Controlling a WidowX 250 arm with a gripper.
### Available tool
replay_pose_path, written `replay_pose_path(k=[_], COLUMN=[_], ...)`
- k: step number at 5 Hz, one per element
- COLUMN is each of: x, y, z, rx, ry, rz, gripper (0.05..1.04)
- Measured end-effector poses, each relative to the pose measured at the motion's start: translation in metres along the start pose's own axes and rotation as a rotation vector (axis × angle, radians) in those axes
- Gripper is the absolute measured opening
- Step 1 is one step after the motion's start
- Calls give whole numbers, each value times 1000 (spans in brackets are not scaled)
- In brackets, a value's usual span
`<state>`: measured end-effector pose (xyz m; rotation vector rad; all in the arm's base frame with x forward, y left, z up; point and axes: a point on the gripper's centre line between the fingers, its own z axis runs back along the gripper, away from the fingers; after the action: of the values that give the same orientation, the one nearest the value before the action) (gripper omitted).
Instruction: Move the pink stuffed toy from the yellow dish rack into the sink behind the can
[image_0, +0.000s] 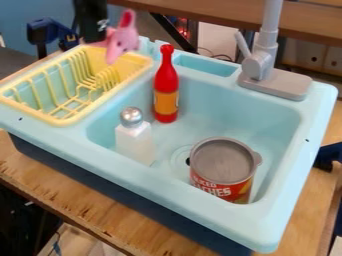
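Gripper (95, 36): black, over the rack's back edge; whether its jaws are apart or clamped cannot be told.

Pink toy (123, 42): against the gripper's side, above the rack's back right corner, ear up; likely held, its support being hidden.

Yellow rack (67, 120): across the sink's left end, probably propped by the rim.

Red bottle (165, 85): upright near the basin's back left corner, apparently on its own base.

White shaker (135, 142): near the basin's front left.

Can (224, 162): near the front right, beside the drain (179, 156).

Sink (304, 165): on the table (73, 192).
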<state>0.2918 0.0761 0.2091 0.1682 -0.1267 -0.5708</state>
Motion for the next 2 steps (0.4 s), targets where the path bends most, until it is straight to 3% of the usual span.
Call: replay_pose_path(k=[1, 2], x=[12, 21], y=[-21, -44], z=[16, 27], rx=[-14, -52], ry=[-12, 14], rz=[-49, -114], gripper=[81, 81])
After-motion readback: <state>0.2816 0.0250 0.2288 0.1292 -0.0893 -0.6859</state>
